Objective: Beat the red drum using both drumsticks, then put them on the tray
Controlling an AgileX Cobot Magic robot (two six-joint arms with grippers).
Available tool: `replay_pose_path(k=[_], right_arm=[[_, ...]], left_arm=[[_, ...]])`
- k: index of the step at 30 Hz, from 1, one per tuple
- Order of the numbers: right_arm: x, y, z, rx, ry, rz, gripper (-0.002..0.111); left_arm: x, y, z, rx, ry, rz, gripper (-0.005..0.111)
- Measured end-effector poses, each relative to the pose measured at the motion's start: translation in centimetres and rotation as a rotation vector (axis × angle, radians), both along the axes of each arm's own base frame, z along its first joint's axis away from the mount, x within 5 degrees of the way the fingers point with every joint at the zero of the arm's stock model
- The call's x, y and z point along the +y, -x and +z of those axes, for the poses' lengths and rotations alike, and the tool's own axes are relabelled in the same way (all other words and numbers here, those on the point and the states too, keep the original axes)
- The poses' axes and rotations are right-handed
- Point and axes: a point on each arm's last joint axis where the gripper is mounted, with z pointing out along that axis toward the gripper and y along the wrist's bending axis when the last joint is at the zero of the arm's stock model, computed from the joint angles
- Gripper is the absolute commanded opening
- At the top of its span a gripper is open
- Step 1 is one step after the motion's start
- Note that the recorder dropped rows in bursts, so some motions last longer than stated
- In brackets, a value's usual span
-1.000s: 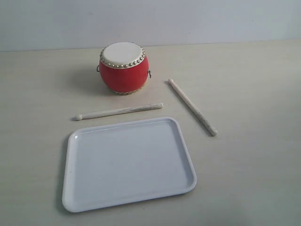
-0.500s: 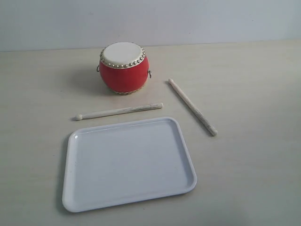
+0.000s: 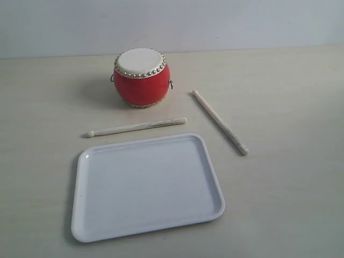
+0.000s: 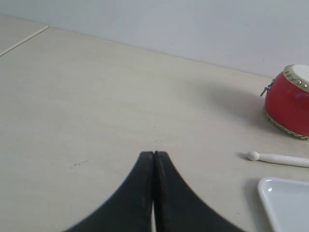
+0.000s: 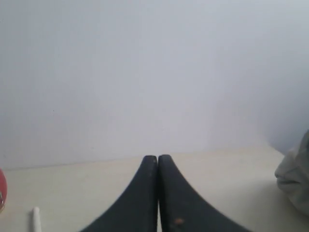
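Observation:
The red drum stands upright toward the back of the table, cream head up; its side also shows in the left wrist view. One drumstick lies between the drum and the tray, its rounded tip pointing left. The other drumstick lies slanted right of the drum. The white tray sits in front, nothing in it. Neither arm shows in the exterior view. My left gripper is shut on nothing, well away from the stick tip. My right gripper is shut on nothing.
Pale tabletop spreads around the objects, with a plain light wall behind. A grey crumpled thing sits at the edge of the right wrist view. A table seam runs at the far side of the left wrist view.

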Motion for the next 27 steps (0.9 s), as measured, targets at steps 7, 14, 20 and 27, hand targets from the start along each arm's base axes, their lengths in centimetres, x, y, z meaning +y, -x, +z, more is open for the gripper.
replay_pose_path(k=[7, 14, 20, 27], right_arm=[[0.0, 0.1, 0.7, -0.078, 0.003, -0.001, 0.0], [-0.2, 0.4, 2.0, -0.237, -0.284, 0.034, 0.0], [-0.3, 1.1, 4.0, -0.399, -0.35, 0.064, 0.0], [-0.2, -1.3, 7.1, -0.26, -0.338, 0.051, 0.0]], left_arm=[[0.0, 0.0, 0.0, 0.0, 0.0, 0.0, 0.0], [0.0, 0.0, 0.0, 0.0, 0.0, 0.0, 0.0], [0.0, 0.0, 0.0, 0.0, 0.0, 0.0, 0.0], [0.0, 0.0, 0.0, 0.0, 0.0, 0.0, 0.0]])
